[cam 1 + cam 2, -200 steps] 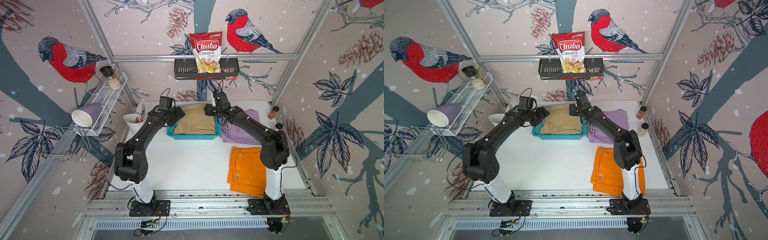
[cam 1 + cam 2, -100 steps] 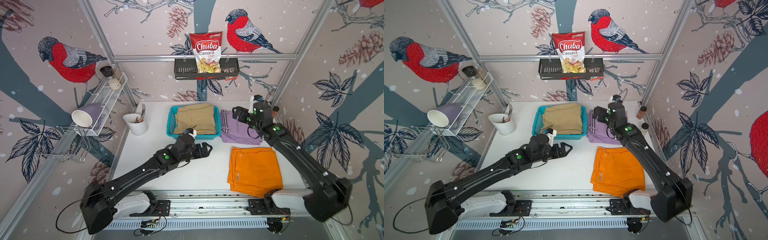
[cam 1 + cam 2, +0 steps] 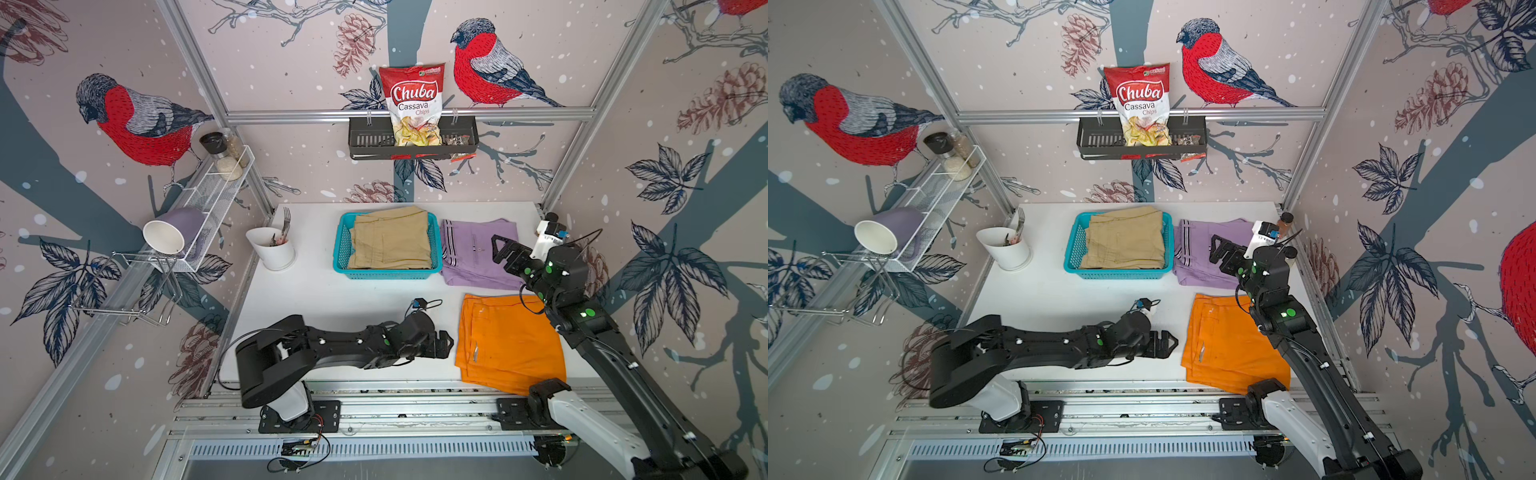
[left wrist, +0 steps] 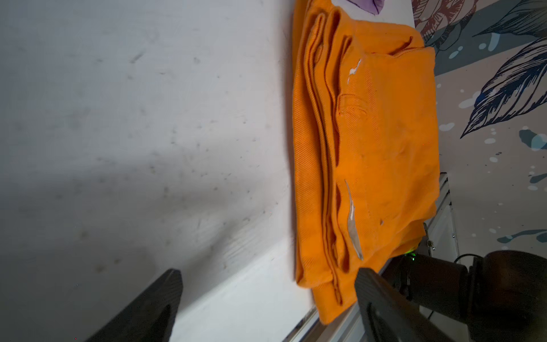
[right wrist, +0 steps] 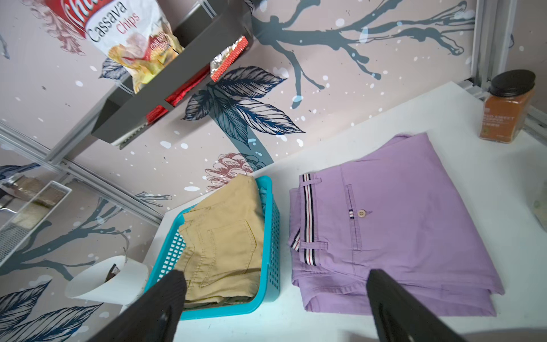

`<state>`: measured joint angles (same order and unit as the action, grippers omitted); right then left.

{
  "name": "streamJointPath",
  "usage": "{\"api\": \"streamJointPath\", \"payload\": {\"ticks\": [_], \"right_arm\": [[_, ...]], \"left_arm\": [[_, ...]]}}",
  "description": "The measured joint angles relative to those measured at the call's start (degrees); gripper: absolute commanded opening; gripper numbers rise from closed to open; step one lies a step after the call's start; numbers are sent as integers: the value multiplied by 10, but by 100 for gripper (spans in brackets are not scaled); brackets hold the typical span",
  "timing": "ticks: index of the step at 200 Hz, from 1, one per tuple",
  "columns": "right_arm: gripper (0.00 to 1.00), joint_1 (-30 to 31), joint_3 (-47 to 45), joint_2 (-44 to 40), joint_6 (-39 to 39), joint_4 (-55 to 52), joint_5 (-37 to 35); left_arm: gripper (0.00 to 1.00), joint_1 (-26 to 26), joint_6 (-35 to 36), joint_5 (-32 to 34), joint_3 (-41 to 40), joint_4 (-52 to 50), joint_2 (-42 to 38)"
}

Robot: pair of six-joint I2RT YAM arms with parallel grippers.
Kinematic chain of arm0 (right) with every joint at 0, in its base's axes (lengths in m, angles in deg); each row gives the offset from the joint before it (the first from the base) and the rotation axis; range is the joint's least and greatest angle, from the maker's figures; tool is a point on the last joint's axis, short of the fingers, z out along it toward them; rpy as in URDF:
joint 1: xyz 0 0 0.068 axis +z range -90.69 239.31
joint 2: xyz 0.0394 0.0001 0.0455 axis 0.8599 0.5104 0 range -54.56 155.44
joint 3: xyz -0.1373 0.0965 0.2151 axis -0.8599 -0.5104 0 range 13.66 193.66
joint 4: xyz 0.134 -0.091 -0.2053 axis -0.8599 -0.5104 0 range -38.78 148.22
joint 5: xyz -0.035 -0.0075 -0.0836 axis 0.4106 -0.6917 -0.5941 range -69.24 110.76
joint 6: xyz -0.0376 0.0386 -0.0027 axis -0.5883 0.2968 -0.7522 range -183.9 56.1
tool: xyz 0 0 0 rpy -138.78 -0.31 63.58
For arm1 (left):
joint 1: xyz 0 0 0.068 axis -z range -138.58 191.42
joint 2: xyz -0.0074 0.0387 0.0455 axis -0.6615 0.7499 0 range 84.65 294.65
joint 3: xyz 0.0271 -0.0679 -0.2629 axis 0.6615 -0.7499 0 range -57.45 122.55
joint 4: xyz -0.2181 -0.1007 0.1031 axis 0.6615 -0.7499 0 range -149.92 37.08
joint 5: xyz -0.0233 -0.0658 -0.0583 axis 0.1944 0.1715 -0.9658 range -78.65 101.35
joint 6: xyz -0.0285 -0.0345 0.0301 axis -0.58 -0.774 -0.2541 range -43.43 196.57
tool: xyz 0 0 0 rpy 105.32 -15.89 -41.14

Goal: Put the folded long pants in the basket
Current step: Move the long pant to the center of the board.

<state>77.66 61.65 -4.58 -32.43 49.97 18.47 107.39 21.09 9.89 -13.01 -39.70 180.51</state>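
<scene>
three pairs of folded long pants show in both top views. tan pants (image 3: pixel 390 243) lie inside the turquoise basket (image 3: pixel 386 273) at the back of the white surface (image 3: pixel 332 299), filling it, with a far corner riding up over the rim. lilac pants (image 3: pixel 469 266) with striped trim lie flat on the surface just beside the basket, on the robot's right of it, a thin gap between cloth and basket wall. orange pants (image 3: pixel 507 345) lie in front of the lilac ones, their front corner hanging past the surface's edge over the rail. the left fingers (image 4: pixel 154 302) are spread wide and hold nothing; they sit low over bare surface, pointing at the folded edge of the orange pants from just beside it. the right fingers (image 5: pixel 393 308) are spread wide too and empty, raised above the near part of the lilac pants. a white cup (image 3: pixel 272 251) with cutlery stands to the left of the basket, and a spice jar (image 5: pixel 506 109) stands in the far right corner.
</scene>
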Motion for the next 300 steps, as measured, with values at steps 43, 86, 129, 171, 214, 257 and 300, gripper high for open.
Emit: {"api": "streamJointPath", "payload": {"ticks": [43,86,129,171,214,257,300], "right_arm": [[100,-1,3,-8,0,0,2],[100,-1,3,-18,0,0,2],[100,-1,3,-18,-1,0,2],[100,-1,3,-20,0,0,-2],[96,-1,-1,-11,3,0,-5],[90,1,-31,21,18,0,0],[86,16,-128,47,33,14,41]], "left_arm": [[95,25,0,-11,106,72,136],[83,28,-2,-39,171,143,219],[0,28,-18,-40,157,163,236],[0,8,-30,-52,83,162,182],[0,-51,-26,-40,-51,106,37],[0,-77,-10,32,-98,-31,-107],[0,-157,6,60,-189,-113,-256]]}}
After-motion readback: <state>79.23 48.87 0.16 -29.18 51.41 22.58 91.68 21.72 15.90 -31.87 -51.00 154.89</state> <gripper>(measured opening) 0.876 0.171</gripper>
